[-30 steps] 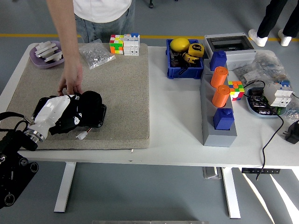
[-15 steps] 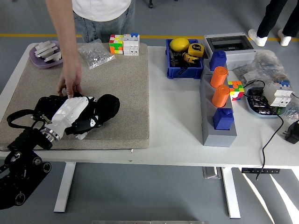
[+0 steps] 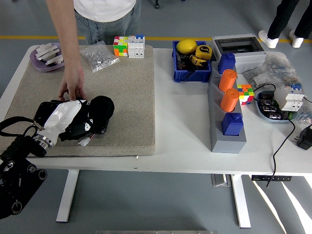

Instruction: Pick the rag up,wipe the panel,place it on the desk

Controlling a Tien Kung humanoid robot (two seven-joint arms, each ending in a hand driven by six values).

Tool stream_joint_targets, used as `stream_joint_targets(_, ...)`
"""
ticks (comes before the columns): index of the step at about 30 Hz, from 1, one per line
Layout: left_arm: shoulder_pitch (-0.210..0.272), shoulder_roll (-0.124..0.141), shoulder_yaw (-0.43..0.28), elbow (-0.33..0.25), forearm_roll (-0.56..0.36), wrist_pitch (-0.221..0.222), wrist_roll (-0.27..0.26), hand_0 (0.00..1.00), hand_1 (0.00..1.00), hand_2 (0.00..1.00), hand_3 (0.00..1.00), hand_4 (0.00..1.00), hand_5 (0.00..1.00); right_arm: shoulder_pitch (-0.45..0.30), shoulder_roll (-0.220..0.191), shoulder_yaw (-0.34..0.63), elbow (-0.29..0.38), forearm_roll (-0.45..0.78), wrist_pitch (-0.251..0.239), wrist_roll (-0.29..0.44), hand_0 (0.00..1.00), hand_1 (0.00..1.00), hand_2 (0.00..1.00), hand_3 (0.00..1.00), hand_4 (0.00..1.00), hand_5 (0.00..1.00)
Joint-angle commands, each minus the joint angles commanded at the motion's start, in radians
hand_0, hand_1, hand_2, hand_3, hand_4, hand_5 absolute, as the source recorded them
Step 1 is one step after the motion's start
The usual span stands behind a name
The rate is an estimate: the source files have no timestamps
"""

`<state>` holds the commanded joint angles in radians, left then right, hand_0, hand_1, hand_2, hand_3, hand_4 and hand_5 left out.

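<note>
we see our left hand [image 3: 68,119] reaching in from the near left over the beige mat [image 3: 126,92], its white-backed fingers curled down onto a black rag [image 3: 100,111], which bunches up just to the right of the hand. the rag lies on top of a flat black panel [image 3: 46,111] resting on the near left part of the mat; the panel's left end shows beyond the hand. we cannot tell how firmly the rag is gripped, but the fingers are closed over it. a person [image 3: 105,12] stands at the far side of the white table [image 3: 185,126], and the person's hand [image 3: 73,87] comes down to touch the far edge of the panel, just beside our hand. our right arm is not in view. farther back on the mat sit a clear bag of small parts [image 3: 99,56], a puzzle cube and a white block-shaped device; a purple tray [image 3: 46,56] is at the far left corner. to the right of the mat stand a blue bin [image 3: 191,66] and a grey rack [image 3: 229,122] holding orange cylinders.
</note>
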<state>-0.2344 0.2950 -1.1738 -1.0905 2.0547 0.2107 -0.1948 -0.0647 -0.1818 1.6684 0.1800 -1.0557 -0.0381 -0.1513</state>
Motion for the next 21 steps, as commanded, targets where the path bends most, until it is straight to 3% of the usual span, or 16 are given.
stream_joint_targets(12,0.020,0.027,-0.126,0.038,0.040,-0.008,-0.015,0.278,0.195,0.593,0.395,0.002,0.002,-0.003,0.004,-0.009,0.000,0.009,-0.002,-0.001,0.737,0.659,0.684,0.597,0.992,0.476)
stream_joint_targets(21,0.031,0.050,-0.187,0.102,0.018,-0.010,-0.034,0.272,0.196,0.587,0.396,0.002,0.002,-0.002,0.006,-0.007,0.000,0.009,-0.002,0.000,0.737,0.659,0.684,0.596,0.993,0.476)
